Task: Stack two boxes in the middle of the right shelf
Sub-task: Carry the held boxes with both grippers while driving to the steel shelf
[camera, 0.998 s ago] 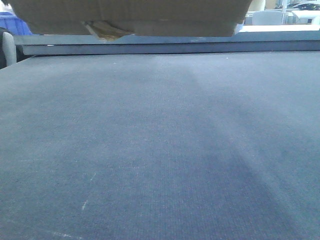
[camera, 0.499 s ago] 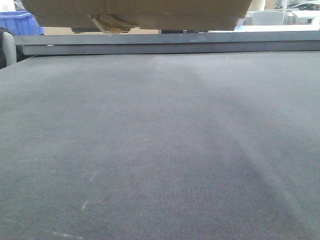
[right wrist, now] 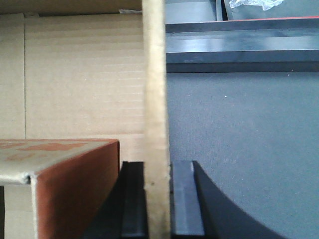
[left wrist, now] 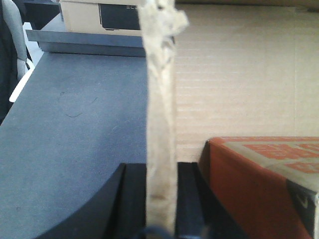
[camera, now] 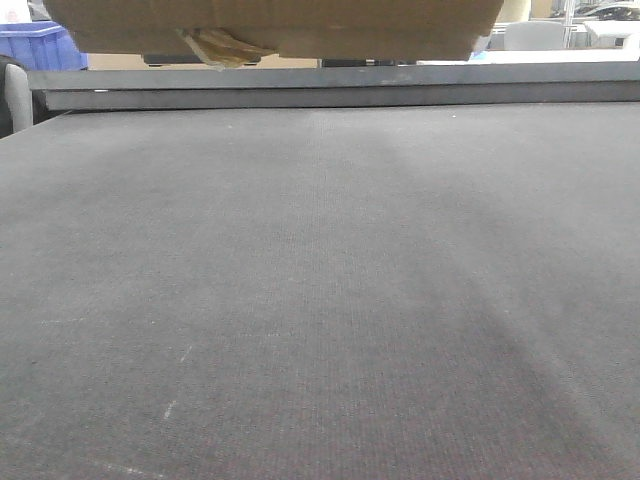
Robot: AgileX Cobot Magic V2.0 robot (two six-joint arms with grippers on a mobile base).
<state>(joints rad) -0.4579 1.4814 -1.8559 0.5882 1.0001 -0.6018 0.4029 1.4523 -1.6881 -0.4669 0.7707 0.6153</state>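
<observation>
A large tan cardboard box [camera: 280, 25] hangs above the dark grey deck [camera: 320, 280], with only its underside and a torn tape flap [camera: 215, 45] in the front view. My left gripper [left wrist: 160, 167] is shut on the box's left wall [left wrist: 159, 99]. My right gripper [right wrist: 157, 164] is shut on the right wall [right wrist: 154, 74]. Inside the box, against its corrugated inner face [left wrist: 234, 74], lies a reddish-brown printed carton [left wrist: 259, 179], which the right wrist view also shows [right wrist: 75, 184]. The shelf is out of view.
A dark rail [camera: 340, 92] runs along the deck's far edge. A blue bin [camera: 40, 45] stands behind it at the far left, beside a grey upright [camera: 15, 95]. Another tan box with a dark label [left wrist: 99, 15] sits on the far ledge.
Over the last second the held box rose a little and its left edge shifted right, uncovering the blue bin. Since half a second ago it has barely moved.
</observation>
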